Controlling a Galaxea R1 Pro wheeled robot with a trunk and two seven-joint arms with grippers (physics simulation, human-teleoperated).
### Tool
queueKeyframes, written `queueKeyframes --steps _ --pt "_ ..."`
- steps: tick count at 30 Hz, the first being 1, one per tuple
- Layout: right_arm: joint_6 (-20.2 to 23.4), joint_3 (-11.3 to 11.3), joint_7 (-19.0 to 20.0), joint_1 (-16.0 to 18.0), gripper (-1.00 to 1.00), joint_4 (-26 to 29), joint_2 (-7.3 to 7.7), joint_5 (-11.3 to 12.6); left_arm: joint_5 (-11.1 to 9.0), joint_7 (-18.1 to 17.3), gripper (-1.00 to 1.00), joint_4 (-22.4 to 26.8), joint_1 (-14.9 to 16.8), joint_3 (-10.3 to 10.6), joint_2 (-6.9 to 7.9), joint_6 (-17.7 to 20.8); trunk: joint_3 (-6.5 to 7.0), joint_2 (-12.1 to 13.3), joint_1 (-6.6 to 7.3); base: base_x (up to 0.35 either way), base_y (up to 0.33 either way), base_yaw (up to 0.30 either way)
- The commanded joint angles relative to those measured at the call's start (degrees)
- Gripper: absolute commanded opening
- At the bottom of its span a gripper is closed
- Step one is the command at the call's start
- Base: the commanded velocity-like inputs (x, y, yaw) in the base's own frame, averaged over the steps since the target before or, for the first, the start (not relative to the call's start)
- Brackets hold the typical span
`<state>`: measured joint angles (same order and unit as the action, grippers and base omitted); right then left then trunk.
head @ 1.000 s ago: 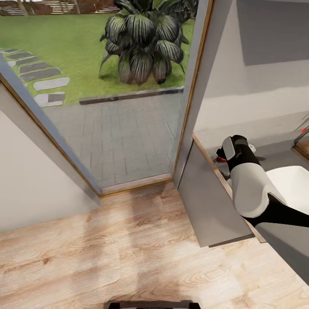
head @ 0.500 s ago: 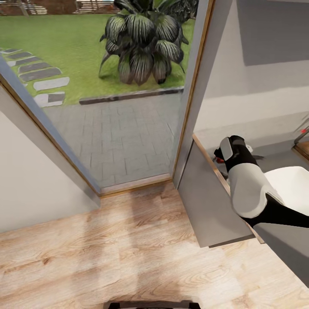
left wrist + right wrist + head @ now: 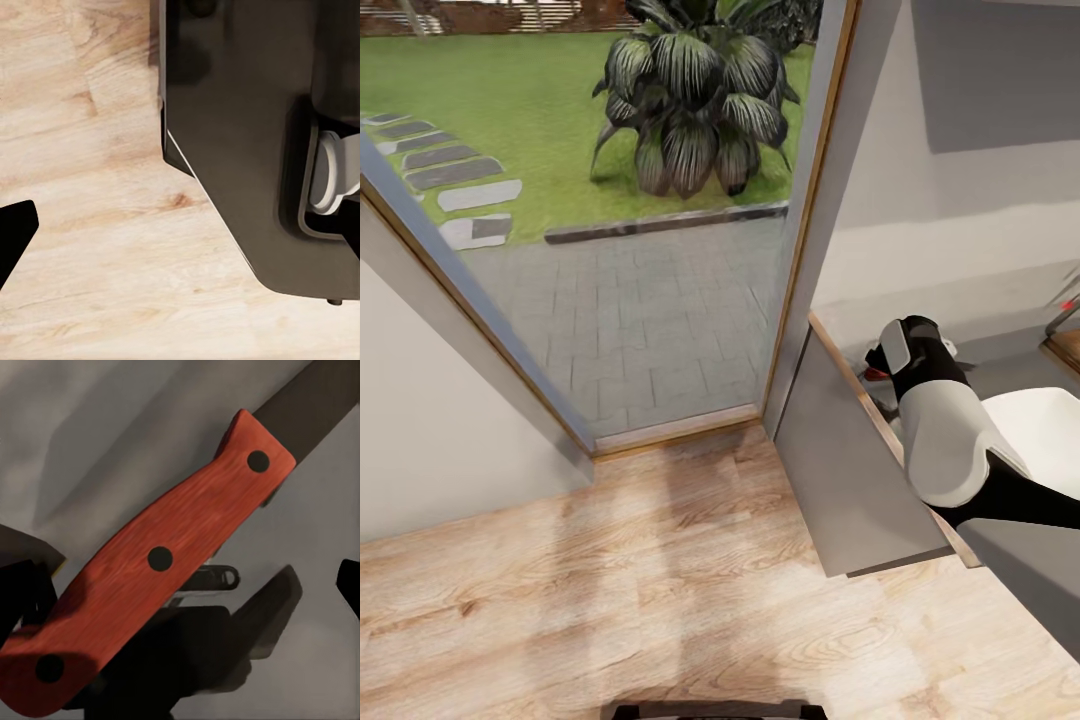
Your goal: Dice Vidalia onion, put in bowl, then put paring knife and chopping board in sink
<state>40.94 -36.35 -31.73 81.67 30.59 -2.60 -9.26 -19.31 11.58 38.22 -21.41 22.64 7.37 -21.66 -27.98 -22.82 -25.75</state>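
Here, the lines below are taking each part of the scene in turn.

Right gripper: it is hanging directly over the paring knife; dark finger parts are showing at both sides of the red handle, but I cannot tell if they are pressing on it or are apart from it.

Paring knife: it is lying on the grey countertop with the dark blade pointing away toward 1 o'clock in the right wrist view; in the head view a small red bit of it is showing at 9 o'clock of the right arm's wrist.

Bowl: the white bowl is sitting at 4 o'clock of the wrist, partly behind the arm.

Left gripper: two dark fingertips are showing, one over the wooden floor and one against the robot's dark base; its state I cannot tell.

Risk, grasp: the handle is lying slanted between the fingers, so a closing could be turning the knife or pushing it aside.

Risk, edge: the knife is near the counter's end by the glass door, so a slip could be sending it to the floor.

Risk, bowl: the forearm is passing close over the bowl and could be knocking it.
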Motion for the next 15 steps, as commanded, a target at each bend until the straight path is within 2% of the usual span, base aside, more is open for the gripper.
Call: queueKeyframes --steps 1,13,15 --pt "0.40 -0.38 0.18 0.07 1.00 0.09 -0.07 -0.59 -0.38 0.55 1.00 0.11 -0.01 0.48 0.10 -0.14 -0.08 -0.10 -0.04 0.000 0.000 0.000" --pt "0.46 -0.31 0.25 0.07 1.00 0.28 -0.04 0.13 -0.38 0.63 1.00 0.20 -0.01 0.48 0.87 -0.23 -0.68 -0.10 -0.04 0.000 0.000 0.000" --pt "0.46 -0.30 0.26 0.07 1.00 0.00 -0.04 -0.59 -0.38 0.62 1.00 0.21 0.00 0.48 0.88 -0.23 -0.77 -0.10 -0.04 0.000 0.000 0.000"
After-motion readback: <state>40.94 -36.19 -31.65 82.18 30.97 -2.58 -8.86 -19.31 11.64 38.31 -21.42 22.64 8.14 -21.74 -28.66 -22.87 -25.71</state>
